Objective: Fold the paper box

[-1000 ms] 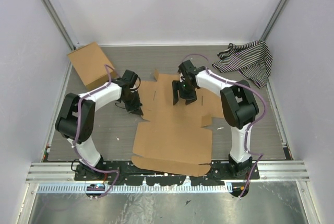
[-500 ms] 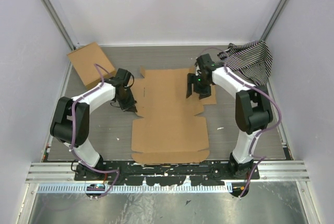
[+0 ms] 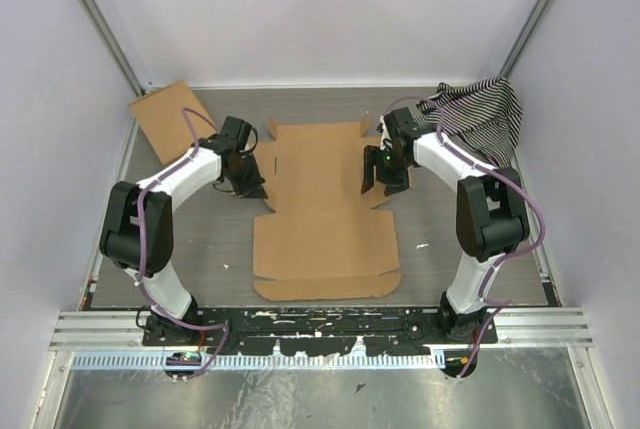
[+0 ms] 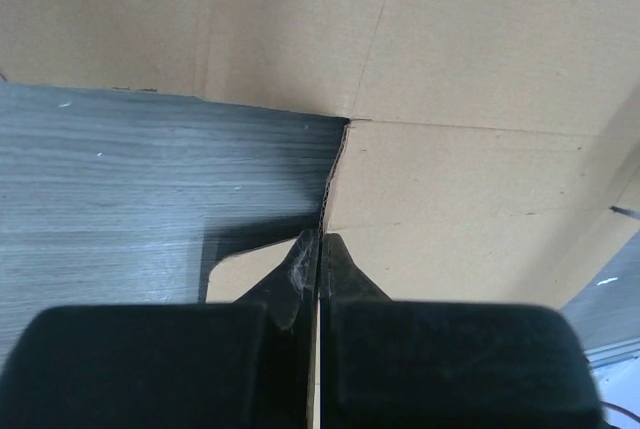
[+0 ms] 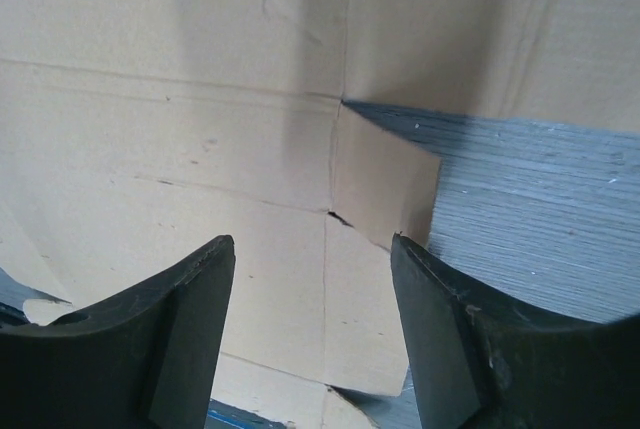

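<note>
The paper box [image 3: 325, 219] lies flat and unfolded in the middle of the table, its long side running front to back. My left gripper [image 3: 252, 189] is at the box's left edge. In the left wrist view its jaws [image 4: 320, 239] are shut on a thin side flap of the box [image 4: 480, 69], seen edge-on between them. My right gripper [image 3: 383, 181] is over the box's right edge. In the right wrist view it [image 5: 312, 244] is open and empty above a small side flap [image 5: 380, 184].
A smaller plain cardboard rectangle [image 3: 172, 121] leans at the back left corner. A black-and-white striped cloth [image 3: 480, 114] lies at the back right. White walls close in the back and both sides. Metal rails run along the front edge.
The box has slid toward the back of the table and turned square to it. Both grippers have moved back with it, and the right gripper has moved right to the box's edge.
</note>
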Tool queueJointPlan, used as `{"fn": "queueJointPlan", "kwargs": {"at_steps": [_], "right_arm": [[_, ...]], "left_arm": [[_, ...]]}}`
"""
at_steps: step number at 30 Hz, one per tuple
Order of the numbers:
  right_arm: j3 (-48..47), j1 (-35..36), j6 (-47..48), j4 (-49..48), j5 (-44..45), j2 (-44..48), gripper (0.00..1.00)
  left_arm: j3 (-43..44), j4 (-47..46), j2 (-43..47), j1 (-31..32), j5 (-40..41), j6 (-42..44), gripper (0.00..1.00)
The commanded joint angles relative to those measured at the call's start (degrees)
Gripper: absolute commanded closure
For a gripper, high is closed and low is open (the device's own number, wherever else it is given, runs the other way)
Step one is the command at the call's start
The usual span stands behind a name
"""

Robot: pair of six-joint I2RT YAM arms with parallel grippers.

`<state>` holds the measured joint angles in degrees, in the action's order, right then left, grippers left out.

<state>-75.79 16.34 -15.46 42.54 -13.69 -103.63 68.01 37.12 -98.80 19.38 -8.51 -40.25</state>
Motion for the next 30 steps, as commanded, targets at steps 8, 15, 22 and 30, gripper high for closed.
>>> {"fn": "queueJointPlan", "kwargs": {"at_steps": [8, 15, 22, 30], "right_arm": [[-0.09, 0.35, 0.50, -1.93, -5.27, 0.05, 0.36], [-3.09, 2.03, -0.30, -1.76, -5.28, -2.25, 0.38], [-6.77, 4.79, -1.46, -1.74, -4.69, -5.43, 0.38], [-7.96, 5.18, -2.18, -1.63, -2.01, -4.80, 0.37]], "left_arm": [[4.91, -3.90, -4.09, 0.63, -6.88, 1.02, 0.71], [8.17, -3.09, -7.32, 1.95, -8.36, 1.40, 0.62], [9.82, -3.03, -8.59, 3.55, -8.42, 1.14, 0.62], [10.42, -4.60, -13.03, 4.86, -8.98, -0.79, 0.63]]}}
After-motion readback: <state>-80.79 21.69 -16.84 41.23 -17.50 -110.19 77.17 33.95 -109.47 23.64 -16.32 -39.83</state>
